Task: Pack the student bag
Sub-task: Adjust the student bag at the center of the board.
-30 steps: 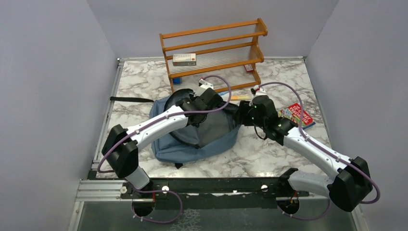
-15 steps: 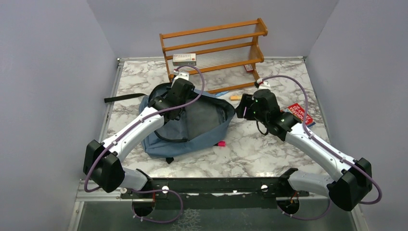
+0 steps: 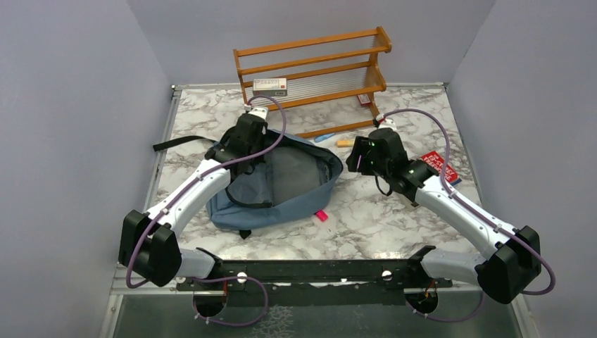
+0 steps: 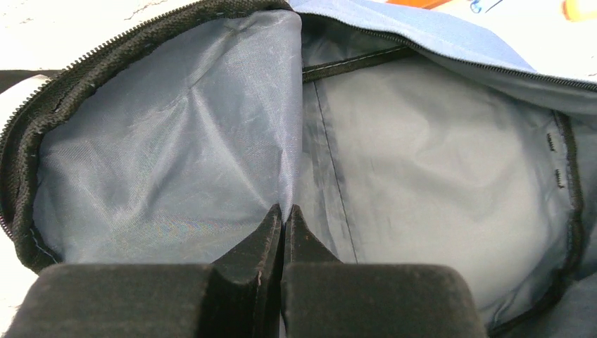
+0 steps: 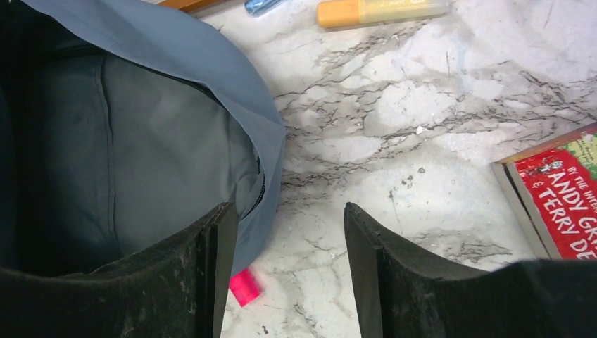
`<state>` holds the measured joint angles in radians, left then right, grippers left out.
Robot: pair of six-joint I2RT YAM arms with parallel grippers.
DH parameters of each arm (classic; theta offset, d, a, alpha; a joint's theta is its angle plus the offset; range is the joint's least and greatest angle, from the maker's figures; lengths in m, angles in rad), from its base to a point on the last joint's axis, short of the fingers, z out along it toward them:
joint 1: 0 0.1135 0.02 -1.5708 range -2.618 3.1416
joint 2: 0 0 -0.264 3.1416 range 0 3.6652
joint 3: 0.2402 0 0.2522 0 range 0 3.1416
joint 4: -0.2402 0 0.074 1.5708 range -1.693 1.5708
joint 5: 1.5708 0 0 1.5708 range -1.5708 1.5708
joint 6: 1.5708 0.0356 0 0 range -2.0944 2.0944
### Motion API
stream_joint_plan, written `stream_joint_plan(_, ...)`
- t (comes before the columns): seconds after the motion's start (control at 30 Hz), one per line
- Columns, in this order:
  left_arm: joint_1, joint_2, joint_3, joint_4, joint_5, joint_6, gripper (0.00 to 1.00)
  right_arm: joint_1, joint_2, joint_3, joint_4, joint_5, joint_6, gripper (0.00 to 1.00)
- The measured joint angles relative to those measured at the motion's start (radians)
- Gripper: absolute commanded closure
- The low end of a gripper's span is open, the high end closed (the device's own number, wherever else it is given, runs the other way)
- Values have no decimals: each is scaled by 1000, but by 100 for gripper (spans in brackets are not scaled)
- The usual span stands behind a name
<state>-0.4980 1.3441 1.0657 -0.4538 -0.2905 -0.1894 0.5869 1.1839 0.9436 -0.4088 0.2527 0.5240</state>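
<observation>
The student bag (image 3: pixel 285 186) is now lying farther left on the marble table (image 3: pixel 394 211) than a second ago. The left gripper (image 4: pixel 284 215), pressed together on the lining, is holding its mouth agape. The right gripper (image 5: pixel 288 211) is hovering spread beside the rim, probably ready to grip it.

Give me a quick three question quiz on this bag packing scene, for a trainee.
1. True or false: the right tool stands open.
2. The left tool is shut on: A the student bag lining, B an orange marker, C a book.
3. What colour is the small item on the table by the bag's near edge?
Key: 1 true; 2 A; 3 pink.
</observation>
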Motion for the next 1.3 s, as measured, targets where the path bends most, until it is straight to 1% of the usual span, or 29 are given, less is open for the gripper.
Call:
stream_joint_plan(0.2,109,-9,42,0,137,-4,100,0,0,-16,20,-56,3,38)
stream_joint_plan(0.33,154,0,98,0,225,-17,100,0,-3,-29,28,-75,3,38)
stream_joint_plan(0.47,163,6,129,4,290,-23,100,0,-34,-54,32,-74,3,38)
stream_joint_plan(0.67,163,38,130,15,397,-29,100,0,-119,-84,32,-40,11,38)
stream_joint_plan(0.87,163,43,33,97,436,-36,100,0,-150,-97,53,-37,1,40)
stream_joint_plan(0.93,163,48,-2,121,448,-40,100,-3,-148,-112,84,-98,-18,43)
stream_joint_plan(1.03,163,59,-32,146,467,-49,100,-5,-121,-129,151,-250,-53,48)
stream_joint_plan(1.17,163,66,-37,162,485,-55,100,-5,-2,-130,264,-451,-79,51)
stream_joint_plan(1.23,163,66,-37,167,488,-56,100,-3,66,-131,309,-506,-80,52)
stream_joint_plan(1.3,163,66,-45,176,486,-56,100,-4,133,-133,343,-529,-79,53)
